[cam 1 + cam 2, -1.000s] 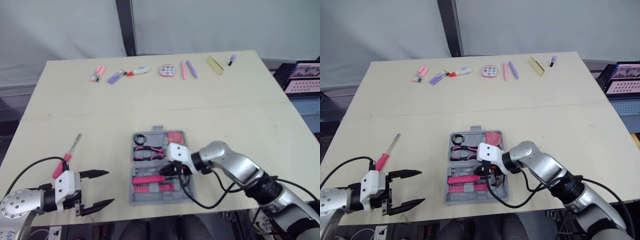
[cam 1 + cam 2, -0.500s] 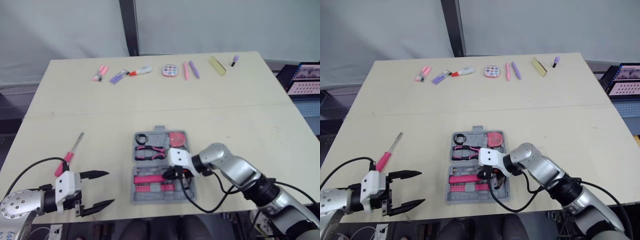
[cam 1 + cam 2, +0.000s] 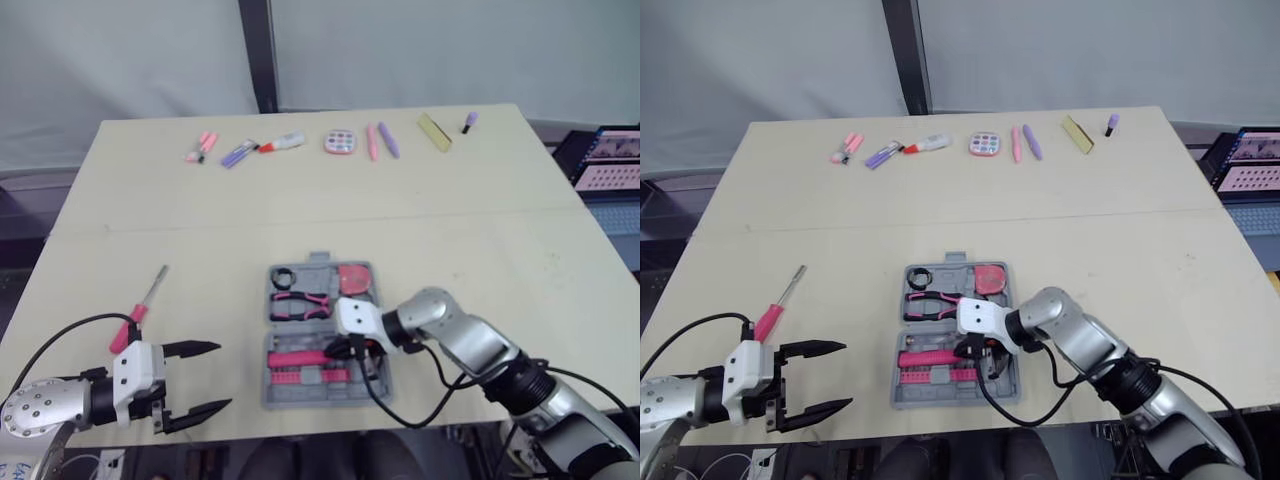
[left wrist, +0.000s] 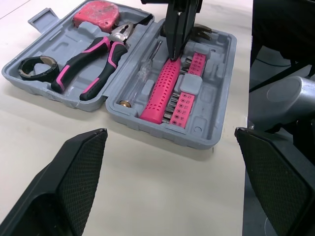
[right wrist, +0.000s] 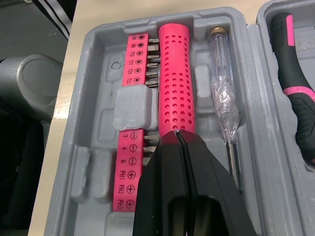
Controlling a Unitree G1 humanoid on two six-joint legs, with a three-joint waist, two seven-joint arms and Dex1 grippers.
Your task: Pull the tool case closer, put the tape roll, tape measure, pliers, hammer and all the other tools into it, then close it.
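Tool case (image 4: 216, 96) lies open on the desk (image 3: 480, 250), right by the middle of the front edge, one half toward the robot and one away. Over at the front-left corner, the left end effector (image 3: 222, 376) hovers with its fingers spread wide and nothing between them. Just beyond it a pink-handled screwdriver (image 3: 767, 320) lies loose on the desk, well apart from the case, so that one is not packed yet.

Into the case: the far half holds the tape roll (image 4: 34, 66), pliers (image 4: 98, 59) and tape measure (image 4: 98, 10), all bedded in their recesses. In the near half, here's the action. The right end effector (image 5: 178, 140), fingers pinched together, has its tips planted on a pink perforated handle (image 5: 177, 78), between the bit strips (image 5: 135, 54) and a clear tester screwdriver (image 5: 221, 73).

Looks to me like a seating push. Doing it well means pressing straight down on the handle's centre line until it sits flush. A sideways shove could skid the case toward the edge or roll the handle onto the bits, and a handle left standing proud would block the lid.
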